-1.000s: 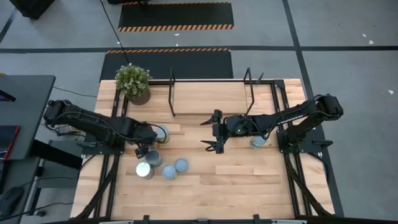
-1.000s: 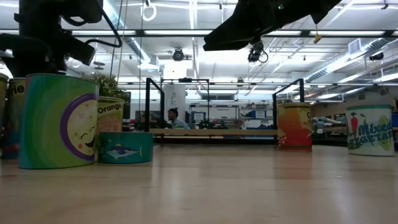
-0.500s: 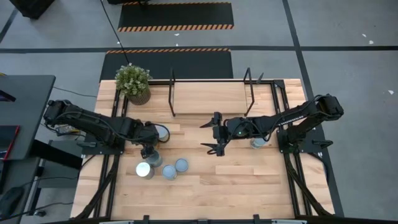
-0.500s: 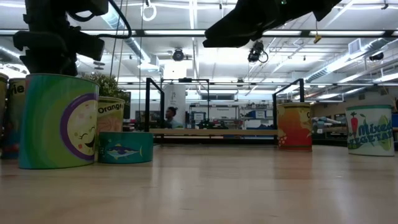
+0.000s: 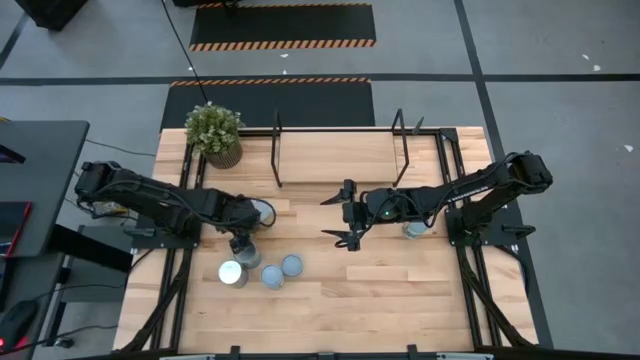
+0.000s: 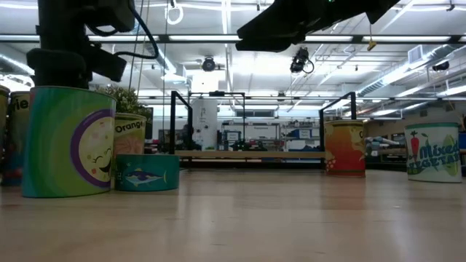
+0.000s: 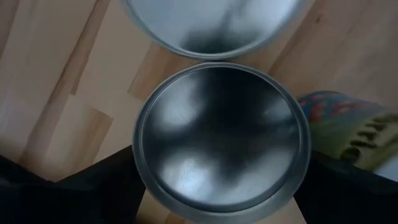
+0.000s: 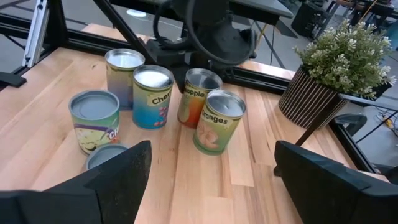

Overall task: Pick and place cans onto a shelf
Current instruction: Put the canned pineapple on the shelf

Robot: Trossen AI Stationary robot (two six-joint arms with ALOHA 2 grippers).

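Several silver-topped cans (image 5: pixel 272 275) stand in a cluster at the table's left; their labels show in the right wrist view (image 8: pixel 152 93). My left gripper (image 5: pixel 240 240) hangs open, pointing down over one can (image 7: pixel 221 137), a finger (image 7: pixel 93 190) on each side of its top, just above it. My right gripper (image 5: pixel 328 216) hovers open over the table's middle, pointing at the cluster, with nothing between its fingers. The shelf (image 5: pixel 340 150), a light board between two black brackets, stands at the far edge. Another can (image 5: pixel 412 228) stands upright under my right arm.
A potted plant (image 5: pixel 213 130) stands at the far left corner beside the shelf's left bracket (image 5: pixel 277 150). In the low view, an orange-labelled can (image 6: pixel 344 148) and a mixed-vegetables can (image 6: pixel 433 151) stand at the right. Bare wood lies along the near half (image 5: pixel 380 300).
My left gripper has shifted a little toward the table's right over the cluster of cans, still pointing down. The cans have stayed where they were.
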